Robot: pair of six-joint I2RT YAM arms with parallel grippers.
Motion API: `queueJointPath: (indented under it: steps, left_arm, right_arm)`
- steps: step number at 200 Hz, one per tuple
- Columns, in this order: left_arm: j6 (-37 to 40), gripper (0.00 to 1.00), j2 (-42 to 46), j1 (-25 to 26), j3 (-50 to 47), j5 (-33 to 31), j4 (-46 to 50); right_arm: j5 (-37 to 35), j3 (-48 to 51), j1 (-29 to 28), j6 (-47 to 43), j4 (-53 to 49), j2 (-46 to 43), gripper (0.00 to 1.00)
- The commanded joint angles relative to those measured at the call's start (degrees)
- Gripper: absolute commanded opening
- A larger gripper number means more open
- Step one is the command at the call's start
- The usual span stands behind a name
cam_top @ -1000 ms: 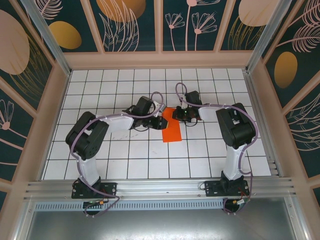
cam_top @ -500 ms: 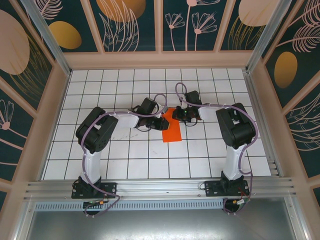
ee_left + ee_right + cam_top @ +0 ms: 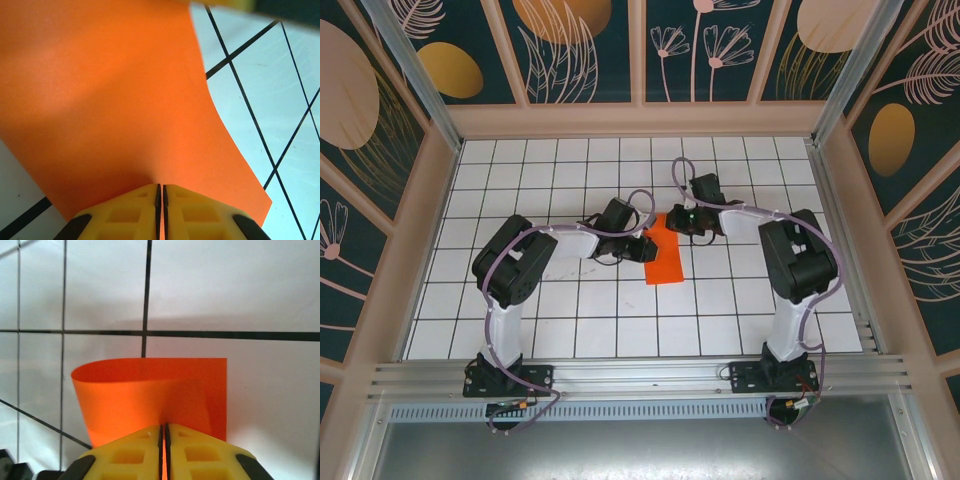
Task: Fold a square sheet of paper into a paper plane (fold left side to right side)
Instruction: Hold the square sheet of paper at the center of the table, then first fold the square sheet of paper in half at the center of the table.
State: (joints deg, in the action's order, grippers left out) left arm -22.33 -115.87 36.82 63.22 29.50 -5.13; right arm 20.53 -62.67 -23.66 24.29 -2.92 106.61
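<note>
The left gripper (image 3: pixel 160 190), yellow fingers pinched almost together, presses down the thin bright orange paper sheet (image 3: pixel 115 100) near its edge. The right gripper (image 3: pixel 163 430) is above its far end, holding nothing. The sheet lies mid-way on the white gridded table (image 3: pixel 570 320), loosely doubled over, its long axis running far-to-near.

Pretty simple setup: white grid-tiled table (image 3: pixel 570 320), teal flower-print walls (image 3: pixel 590 50) from 9 to 3 o'clock, metal rail (image 3: pixel 640 375) at 6.
</note>
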Motion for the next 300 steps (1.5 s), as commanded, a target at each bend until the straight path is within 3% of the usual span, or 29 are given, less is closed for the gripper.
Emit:
queueJointPath:
  steps: [1,49,77,154,215,300]
  left_arm:
    - [-0.8,0.15,-2.8,1.1,-2.5,-2.8,3.1]
    - [-0.7,0.15,-2.1,1.2,-2.1,-3.1,3.5]
    - [-0.5,0.15,-2.0,1.2,-2.0,-3.4,4.0]
    - [-0.5,0.15,-0.1,1.2,-1.3,-3.1,4.6]
    - [-1.2,0.18,2.6,-0.1,4.0,-1.4,5.5]
    - [0.3,0.19,-4.1,-1.7,10.6,-4.3,7.4]
  right_arm:
    - [-3.8,3.0,0.1,-0.9,-1.2,-8.0,0.15]
    - [-1.2,16.5,-2.4,3.4,1.0,-17.8,0.04]
    - [1.3,20.9,-4.9,5.7,3.2,-18.1,0.02]
    - [-0.5,19.3,-6.6,5.2,-1.1,-9.8,0.01]
    - [-4.4,20.2,-6.6,4.1,-4.6,-8.7,0.01]
    - [-5.7,19.9,-6.6,3.4,-6.0,-8.4,0.01]
